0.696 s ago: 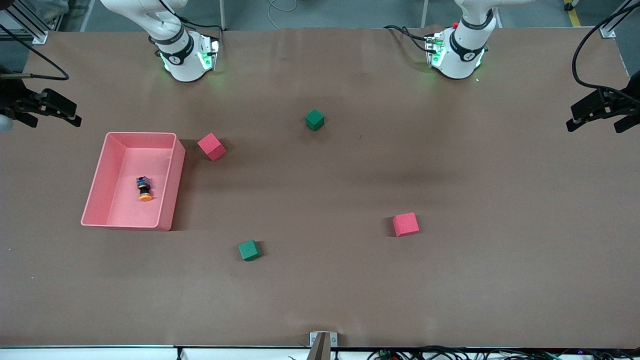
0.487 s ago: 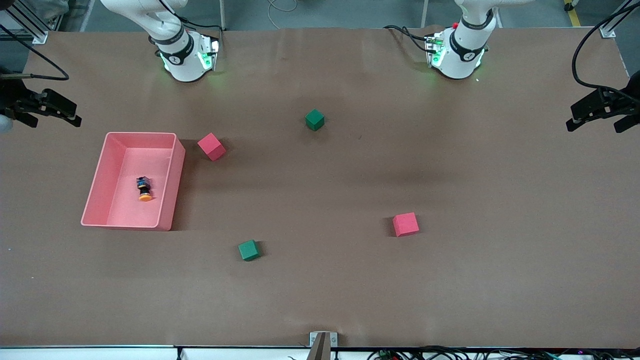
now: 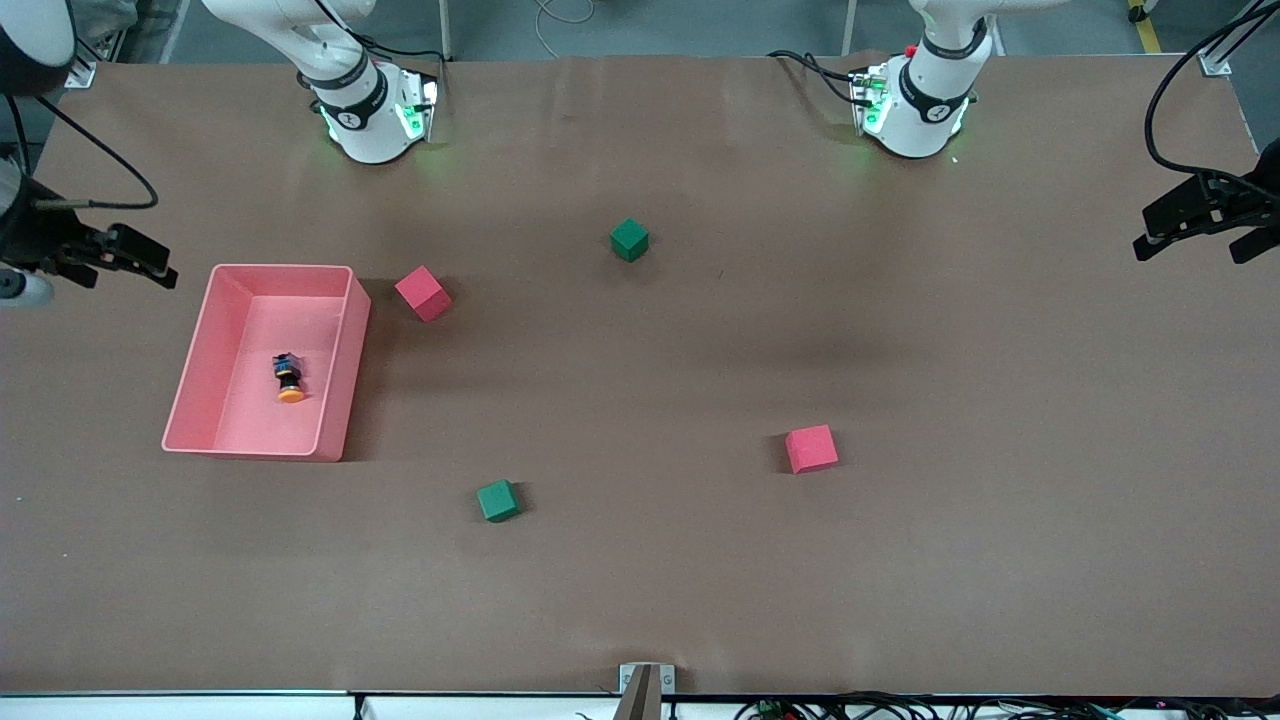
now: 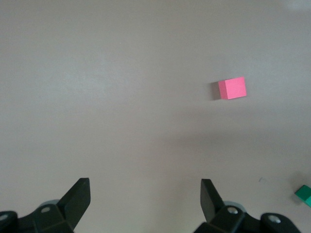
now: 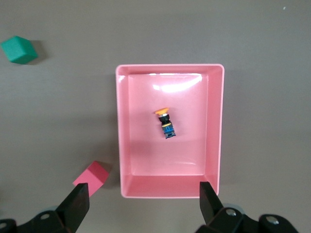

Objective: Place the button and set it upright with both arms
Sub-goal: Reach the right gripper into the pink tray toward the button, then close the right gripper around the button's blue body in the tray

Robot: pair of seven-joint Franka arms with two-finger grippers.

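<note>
The button (image 3: 289, 379) lies on its side on the floor of a pink tray (image 3: 335, 375), orange cap toward the front camera and blue rear toward the robots' bases. The right wrist view looks down on the button (image 5: 165, 124) in the tray (image 5: 218, 126). My right gripper (image 3: 125, 272) hangs high over the table's edge at the right arm's end, beside the tray, open and empty (image 5: 144, 199). Over the table's edge at the left arm's end, my left gripper (image 3: 1192, 252) is open too, with only bare table between its fingers (image 4: 145, 194).
A red cube (image 3: 423, 293) (image 5: 91, 178) sits just beside the tray's corner nearest the bases. One green cube (image 3: 629, 240) lies mid-table, and another (image 3: 498, 500) (image 5: 18, 49) is nearer the front camera. A second red cube (image 3: 811, 448) (image 4: 232, 88) lies toward the left arm's end.
My right gripper has shifted a little toward the tray, and part of its white arm has come into the view's corner. The left gripper, button and cubes have not moved.
</note>
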